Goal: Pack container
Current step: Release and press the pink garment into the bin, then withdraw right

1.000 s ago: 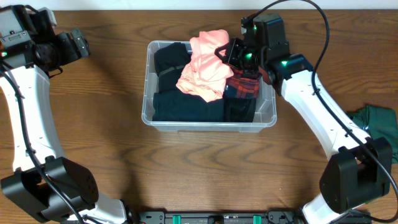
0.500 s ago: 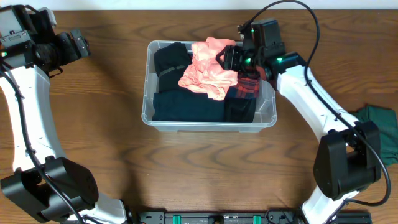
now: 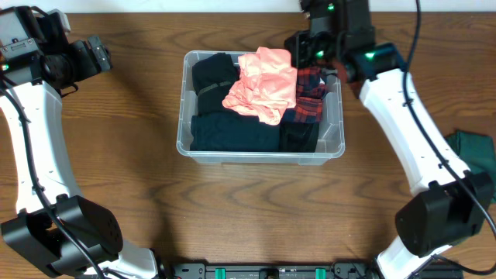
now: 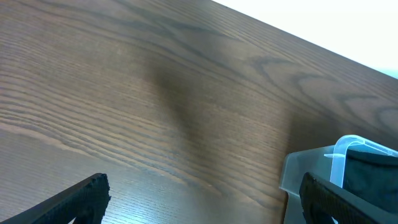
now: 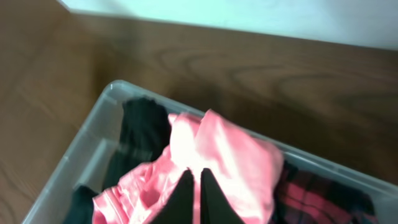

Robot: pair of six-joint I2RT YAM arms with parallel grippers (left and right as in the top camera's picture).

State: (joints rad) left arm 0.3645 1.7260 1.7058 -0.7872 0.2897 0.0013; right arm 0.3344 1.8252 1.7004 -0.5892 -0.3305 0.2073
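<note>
Container (image 3: 183,143) unmoved, right gripper (image 5: 199,183) pressed together, backed off pink garment (image 3: 263,85), left gripper (image 4: 202,193) spread

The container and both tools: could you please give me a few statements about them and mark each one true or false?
1. A pink garment lies on top of dark clothes in the container. True.
2. The left tool is shut. False: it is wide open, over the table outside the container.
3. The right tool is shut. True.
4. The green cloth is packed in the container. False: it lies on the table, off to the right.
</note>
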